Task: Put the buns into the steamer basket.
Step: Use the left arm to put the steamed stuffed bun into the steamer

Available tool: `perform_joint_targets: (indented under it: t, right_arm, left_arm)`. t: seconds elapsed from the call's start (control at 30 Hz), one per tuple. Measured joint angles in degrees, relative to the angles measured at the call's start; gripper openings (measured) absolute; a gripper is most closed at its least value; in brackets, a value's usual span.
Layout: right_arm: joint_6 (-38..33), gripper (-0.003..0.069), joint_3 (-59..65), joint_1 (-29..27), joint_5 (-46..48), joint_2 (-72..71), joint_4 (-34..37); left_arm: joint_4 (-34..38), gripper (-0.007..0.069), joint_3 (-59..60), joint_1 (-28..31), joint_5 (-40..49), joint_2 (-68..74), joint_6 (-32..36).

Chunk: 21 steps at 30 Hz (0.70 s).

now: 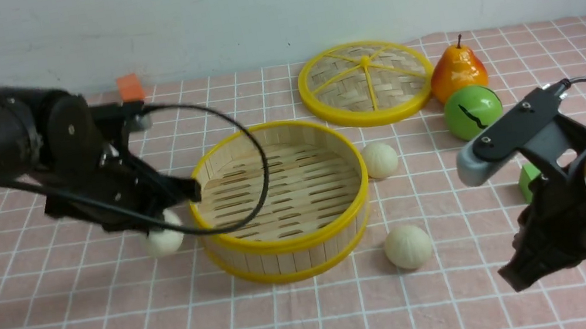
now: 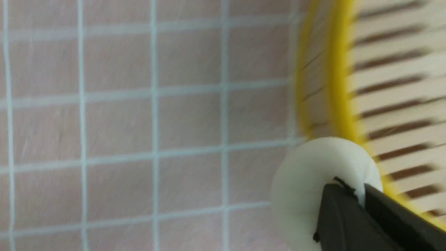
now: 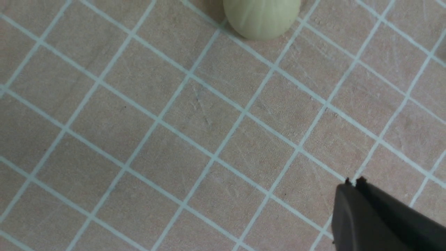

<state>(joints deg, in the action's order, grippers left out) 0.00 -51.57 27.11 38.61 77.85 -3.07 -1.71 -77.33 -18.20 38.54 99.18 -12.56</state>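
The steamer basket (image 1: 282, 245) stands mid-table with nothing on its slat floor. My left gripper (image 1: 161, 221) hangs just outside the basket's left rim, shut on a cream-white bun (image 1: 165, 241). In the left wrist view the black fingertips (image 2: 343, 195) pinch that bun (image 2: 306, 181) next to the yellow rim (image 2: 339, 69). Two more buns lie on the cloth: one (image 1: 380, 160) beside the basket's right side, one (image 1: 408, 247) in front of it on the right. My right gripper (image 1: 511, 277) hovers shut and holds nothing at the front right, a short way from the nearer bun (image 3: 261, 17).
A flat woven lid (image 1: 367, 82) lies behind the basket. A pear (image 1: 458, 72), a green ball (image 1: 473, 111) and a green block (image 1: 529, 180) sit at the right, close to my right arm. An orange block (image 1: 130, 87) stands at the back left.
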Motion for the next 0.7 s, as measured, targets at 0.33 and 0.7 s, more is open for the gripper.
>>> perform_joint_targets:
  t: [0.33,0.7]
  right_arm:
    - [0.0,-0.0009,0.0,0.0,-0.11,3.38,2.54]
    - [-0.37,0.0129,-3.38,0.0,5.11,8.36,8.07]
  left_arm:
    - [-0.18,0.0017,-10.61,-4.92,-2.11,10.46,2.16]
    - [-0.13,0.0465,-13.2,-4.92,2.1,13.96,2.16]
